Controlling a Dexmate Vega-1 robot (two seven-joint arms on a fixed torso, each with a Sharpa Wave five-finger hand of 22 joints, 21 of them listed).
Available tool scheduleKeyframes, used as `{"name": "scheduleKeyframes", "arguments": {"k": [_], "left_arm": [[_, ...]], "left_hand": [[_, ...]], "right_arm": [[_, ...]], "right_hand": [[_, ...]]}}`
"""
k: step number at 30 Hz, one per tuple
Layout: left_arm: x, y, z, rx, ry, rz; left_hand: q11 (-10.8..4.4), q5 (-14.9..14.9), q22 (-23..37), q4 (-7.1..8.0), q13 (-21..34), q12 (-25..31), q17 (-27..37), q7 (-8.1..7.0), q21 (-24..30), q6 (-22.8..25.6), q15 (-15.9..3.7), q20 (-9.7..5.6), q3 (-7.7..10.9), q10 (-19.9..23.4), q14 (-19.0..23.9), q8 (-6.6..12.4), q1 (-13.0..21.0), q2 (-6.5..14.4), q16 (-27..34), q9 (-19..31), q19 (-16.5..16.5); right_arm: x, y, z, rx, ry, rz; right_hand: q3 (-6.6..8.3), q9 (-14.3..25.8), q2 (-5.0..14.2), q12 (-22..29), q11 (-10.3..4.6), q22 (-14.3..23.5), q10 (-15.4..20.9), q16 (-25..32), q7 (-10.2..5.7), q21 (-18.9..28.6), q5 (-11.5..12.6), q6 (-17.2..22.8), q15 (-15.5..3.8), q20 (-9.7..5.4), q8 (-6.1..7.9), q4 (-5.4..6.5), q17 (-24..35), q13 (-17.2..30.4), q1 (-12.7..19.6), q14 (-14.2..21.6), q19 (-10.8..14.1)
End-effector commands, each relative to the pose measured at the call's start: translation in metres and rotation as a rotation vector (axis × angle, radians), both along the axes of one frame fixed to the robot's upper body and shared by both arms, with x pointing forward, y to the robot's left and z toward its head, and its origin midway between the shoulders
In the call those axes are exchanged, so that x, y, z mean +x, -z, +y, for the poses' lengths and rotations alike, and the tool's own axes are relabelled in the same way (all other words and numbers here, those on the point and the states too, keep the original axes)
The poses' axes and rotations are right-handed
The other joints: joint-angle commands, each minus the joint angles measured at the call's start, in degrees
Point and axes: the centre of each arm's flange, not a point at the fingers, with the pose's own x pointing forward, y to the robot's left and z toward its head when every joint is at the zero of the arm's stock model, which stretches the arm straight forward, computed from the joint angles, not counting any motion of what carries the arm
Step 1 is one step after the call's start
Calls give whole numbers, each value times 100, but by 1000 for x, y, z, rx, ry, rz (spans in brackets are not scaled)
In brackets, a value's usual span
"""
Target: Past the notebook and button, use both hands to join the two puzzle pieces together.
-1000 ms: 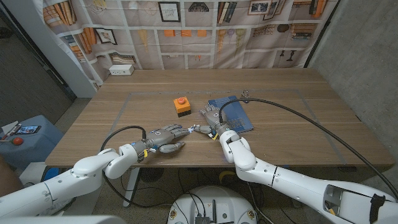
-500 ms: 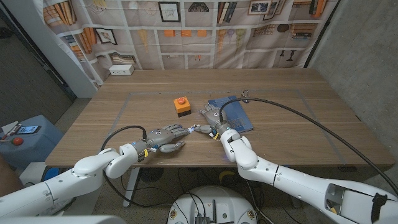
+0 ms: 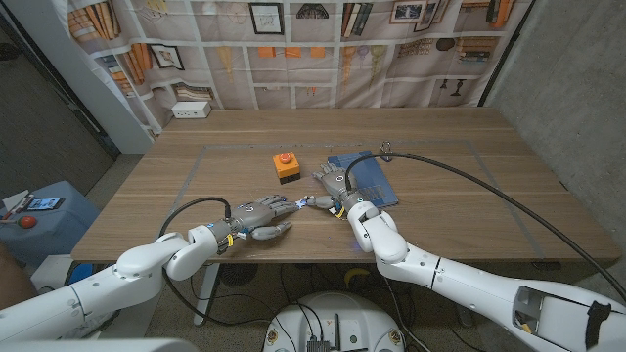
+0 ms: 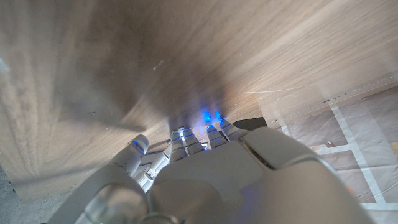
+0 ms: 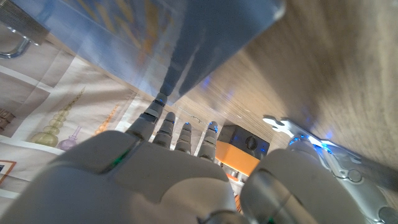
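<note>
Landmark: orange button (image 3: pixel 285 167) on the wooden table (image 3: pixel 469 205), also seen in the right wrist view (image 5: pixel 245 151).

Blue notebook (image 3: pixel 367 176) just right of the button, lying flat; seen close as a blue slab in the right wrist view (image 5: pixel 186 43).

Left hand (image 3: pixel 256 216) nearer the robot than the button and slightly left of it, back up, fingers reaching toward the right hand; from the left wrist view (image 4: pixel 211 174) fingers stretched low over the wood. Whether clamped on anything: cannot tell.

Right hand (image 3: pixel 334 192) right of and nearer than the button, partly over the notebook's near-left corner, fingers spread.

Small white puzzle piece (image 3: pixel 309 202) between the two hands' fingertips, nearer than the button; a pale jagged shape at the right thumb in the right wrist view (image 5: pixel 281 123). Pinched or merely touched: cannot tell. Two pieces not separable by eye.
</note>
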Motion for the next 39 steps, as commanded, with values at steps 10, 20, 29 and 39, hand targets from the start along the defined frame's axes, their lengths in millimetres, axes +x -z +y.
{"name": "scheduleKeyframes", "arguments": {"k": [10, 20, 29, 39], "left_arm": [[-3, 1, -3, 2, -3, -3], [-4, 1, -5, 5, -3, 0], [-4, 1, -6, 6, -3, -3], [-4, 1, -7, 8, -4, 0]], "left_hand": [[246, 23, 14, -6, 42, 40, 9, 346, 18, 379, -448, -277, 53, 414, 27, 40, 44, 501, 0, 22, -135], [242, 23, 14, -5, 43, 38, 10, 342, 17, 377, -447, -274, 58, 417, 31, 38, 43, 501, -1, 22, -128], [247, 23, 14, -2, 43, 34, 10, 344, 15, 371, -445, -271, 63, 410, 32, 36, 42, 503, -3, 22, -123], [251, 23, 14, 0, 43, 28, 11, 341, 18, 360, -443, -267, 70, 397, 34, 31, 43, 508, -4, 23, -104]], "right_arm": [[-1, -1, -2, -27, -17, -2], [0, 0, 0, -43, -27, -3], [1, -2, 0, -76, -37, -20], [4, -7, -1, -111, -46, -35]], "right_hand": [[-83, -4, 17, 31, -37, 18, -12, 37, -21, 4, 49, 19, 7, -39, 4, -10, -4, 2, 97, 3, 45], [-123, -3, 29, 29, -54, 18, -12, 40, -20, -2, 49, 28, -9, -58, 0, -14, -7, 2, 109, 9, 49], [-164, -2, 27, 33, -63, 18, 2, 40, -31, -7, 47, 36, -48, -91, -4, -24, -10, 3, 126, 8, 50], [-204, -1, 30, 38, -77, 19, 21, 46, -49, -5, 45, 91, -69, -107, 10, -35, -12, 3, 147, 22, 65]]}}
